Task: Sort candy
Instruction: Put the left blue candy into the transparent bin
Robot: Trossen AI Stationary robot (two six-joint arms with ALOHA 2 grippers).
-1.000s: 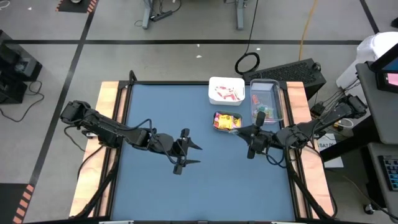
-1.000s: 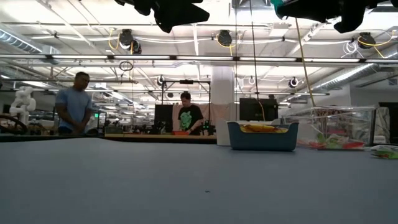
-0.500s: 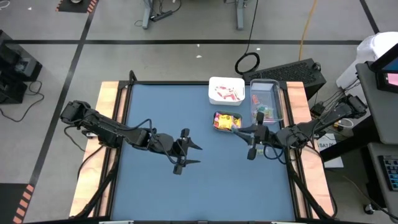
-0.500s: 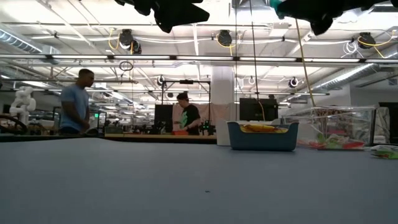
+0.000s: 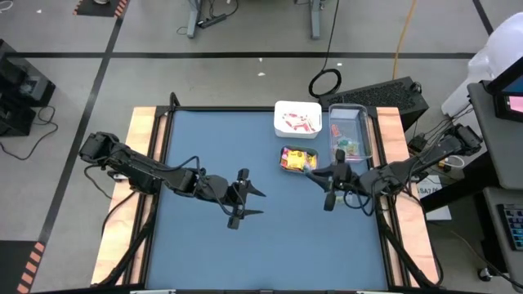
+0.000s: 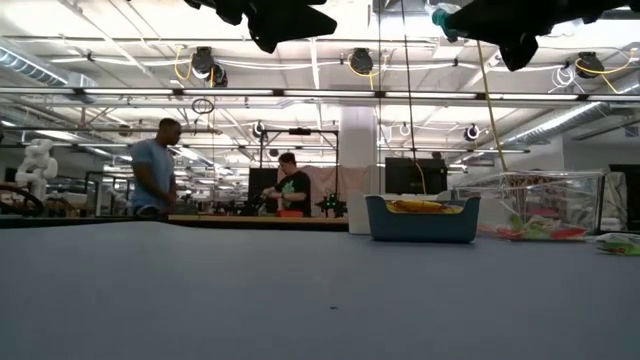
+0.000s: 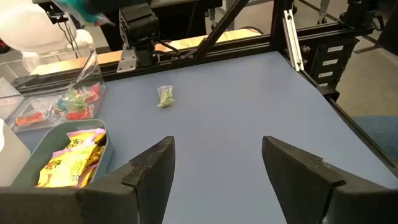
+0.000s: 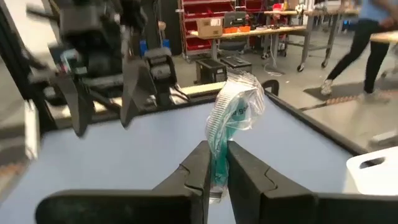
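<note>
While both dark arms reach in over the blue table [image 5: 204, 245], the left arm lies across its left half and the right arm comes in from the right edge. The left gripper [image 5: 245, 198] hangs above the table's middle with its fingers [image 7: 149, 168] spread wide apart and nothing between them. The right gripper [image 5: 330, 184] sits just in front of the containers, its fingers [image 8: 199, 168] pressed together on a green candy in a clear wrapper [image 8: 233, 112], which sticks up from between the tips.

Three containers stand near the table's far right corner. A clear plastic bin [image 5: 350, 131] is nearest the right edge and holds red and green clear-wrapped pieces [image 7: 79, 102]. Just beside it a white container [image 5: 297, 119] holds pink-white sticks [image 5: 299, 122]. In front of the white one, a teal bin [image 6: 420, 220] holds yellow packets with red print [image 7: 73, 158].

One small green wrapped candy [image 7: 165, 97] lies loose on the blue surface, apart from the bins.

Beyond the table, in the low view, one person [image 6: 155, 180] stands in the room and another [image 6: 290, 187] is at a bench.
</note>
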